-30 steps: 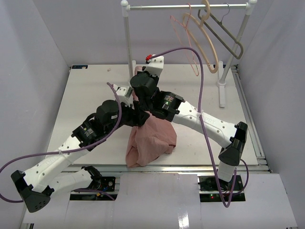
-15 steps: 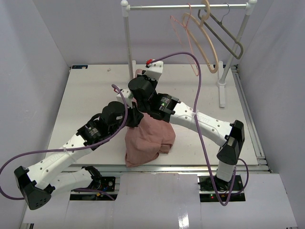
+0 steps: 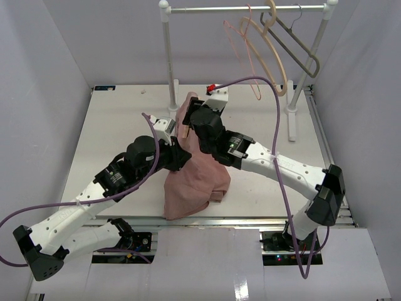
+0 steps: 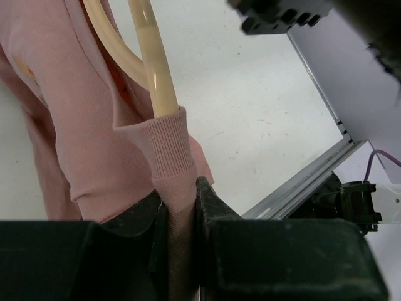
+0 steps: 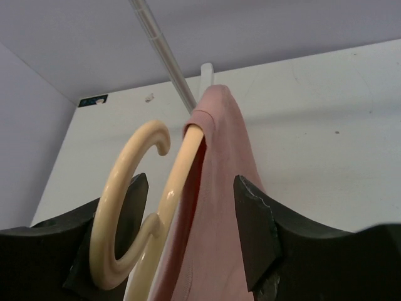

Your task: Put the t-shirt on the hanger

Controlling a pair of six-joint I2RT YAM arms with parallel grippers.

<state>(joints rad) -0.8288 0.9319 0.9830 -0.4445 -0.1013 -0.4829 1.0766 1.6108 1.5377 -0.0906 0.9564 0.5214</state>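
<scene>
We are opening our right hand (image 5: pixel 191 180) wide off the hanger (image 4: pixel 155 63) while our left hand (image 4: pixel 180 207) is now pinching the t-shirt (image 4: pixel 94 138) by its neck, so it is staying on.

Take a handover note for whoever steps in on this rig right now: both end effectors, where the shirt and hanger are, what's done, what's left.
Grips: left end effector is shut on a ribbed edge of the t-shirt. The right end effector is open, with the hook and one arm of the hanger between its jaws.
Where: the shirt is held up between the two arms, its lower part bunched on the table.
Done: both hanger arms are inside the fabric.
Left: straighten the shirt. How deep the hanger sits cannot be told.
</scene>
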